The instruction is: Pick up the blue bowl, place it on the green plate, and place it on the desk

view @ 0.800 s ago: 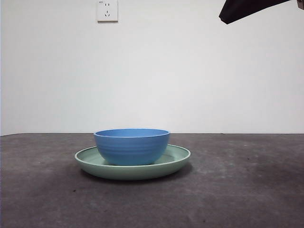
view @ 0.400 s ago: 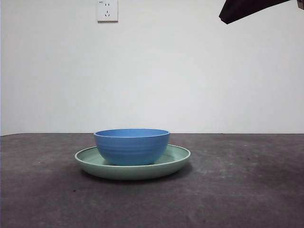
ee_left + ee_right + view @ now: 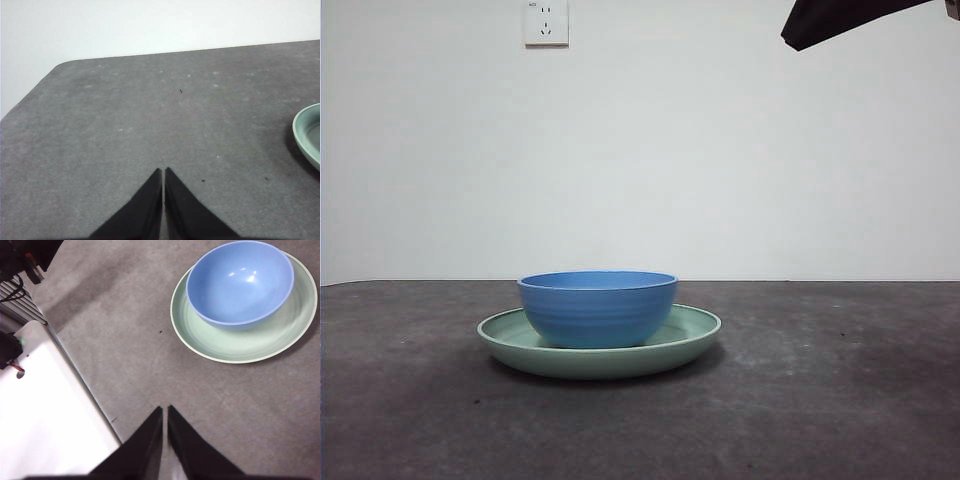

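- Round glossy medium-blue bowl with faint ridges (image 3: 598,308) is sitting upright inside the wide shallow mint-green plate (image 3: 692,338), offset a little from the plate's centre, more bare plate showing on one side in the right wrist view.
- Green plate is resting flat on the dark grey-brown matte desk (image 3: 840,400), its rim ringing the bowl all round.
- Front view: bowl and plate are standing at about 6 o'clock from picture centre; a black arm tip (image 3: 840,20) is showing at 1 o'clock, high, well apart from them.
- Left gripper (image 3: 163,172) is hanging over bare desk, jaws pressed together, holding nothing; only the plate's edge (image 3: 306,134) is showing in its view.
- Right gripper (image 3: 164,411) is hovering over desk, jaws likewise closed tip to tip and gripping nothing, bowl (image 3: 240,282) and plate (image 3: 240,347) lying clear of it.
- White wall socket (image 3: 546,22) is showing at 11 o'clock on the back wall.
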Motion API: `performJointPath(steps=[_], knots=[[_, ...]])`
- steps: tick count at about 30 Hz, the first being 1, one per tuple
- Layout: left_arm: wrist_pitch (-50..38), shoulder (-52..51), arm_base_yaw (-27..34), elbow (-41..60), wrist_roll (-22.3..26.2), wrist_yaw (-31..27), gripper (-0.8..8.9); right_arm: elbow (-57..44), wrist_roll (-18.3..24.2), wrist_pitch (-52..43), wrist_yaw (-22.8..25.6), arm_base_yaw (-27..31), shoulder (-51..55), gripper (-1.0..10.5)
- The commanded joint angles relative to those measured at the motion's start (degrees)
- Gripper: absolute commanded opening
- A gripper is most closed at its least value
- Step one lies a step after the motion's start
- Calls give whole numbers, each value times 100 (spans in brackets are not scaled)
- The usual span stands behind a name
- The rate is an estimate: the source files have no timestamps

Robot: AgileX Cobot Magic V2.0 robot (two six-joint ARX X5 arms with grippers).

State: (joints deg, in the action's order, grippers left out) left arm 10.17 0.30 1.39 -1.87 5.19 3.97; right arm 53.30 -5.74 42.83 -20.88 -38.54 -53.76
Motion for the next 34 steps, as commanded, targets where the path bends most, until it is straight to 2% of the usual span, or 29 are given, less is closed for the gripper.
performJointPath(steps=[1, 8, 16, 19, 28, 34], knots=[[55, -13, 15, 114, -28, -13, 10, 35, 343, -229, 186, 164, 28, 10], [57, -13, 15, 114, -28, -13, 10, -391, 114, -1670, 295, 1300, 774, 10], [57, -13, 15, 114, -28, -13, 10, -1897, 105, -2983, 319, 3108, 2393, 10], [57, -13, 15, 111, -28, -13, 10, -2514, 105, -3329, 597, 3580, 3051, 10], [57, -13, 15, 114, -28, -13, 10, -3915, 35, -3976, 1635, 4140, 4579, 10], [57, -13, 15, 111, -28, -13, 10, -4520, 31, -4054, 1926, 4168, 5084, 10]])
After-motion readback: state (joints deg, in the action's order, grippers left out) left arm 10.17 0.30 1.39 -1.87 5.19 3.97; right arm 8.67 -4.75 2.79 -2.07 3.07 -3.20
